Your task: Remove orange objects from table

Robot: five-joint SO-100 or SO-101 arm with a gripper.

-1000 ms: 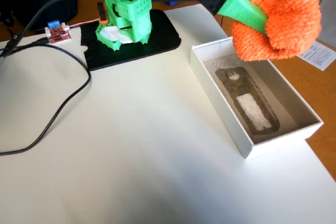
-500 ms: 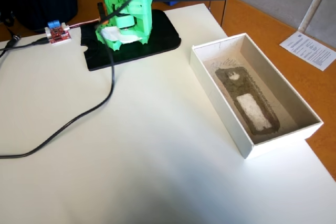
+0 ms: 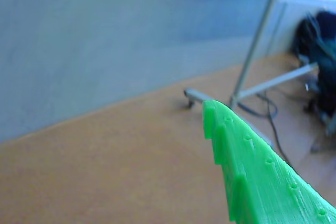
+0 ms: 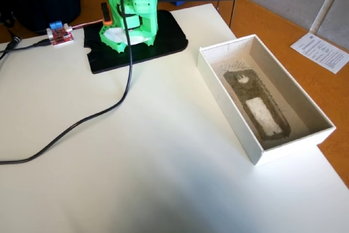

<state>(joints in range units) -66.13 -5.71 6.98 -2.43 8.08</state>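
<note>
Nowhere in either view does the orange bundle appear, so its axis cannot be told. Only one green gripper finger (image 3: 252, 177) shows, over floor; jaw state cannot be told. On the table (image 4: 152, 178), the white box (image 4: 319, 135) holds a dark insert.

The arm (image 4: 131, 12) is cut off above its base (fixed view).

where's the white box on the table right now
In the fixed view the white box sits open at the right side of the table, running along its right edge, to the right of the black base plate and the green arm base.
</note>
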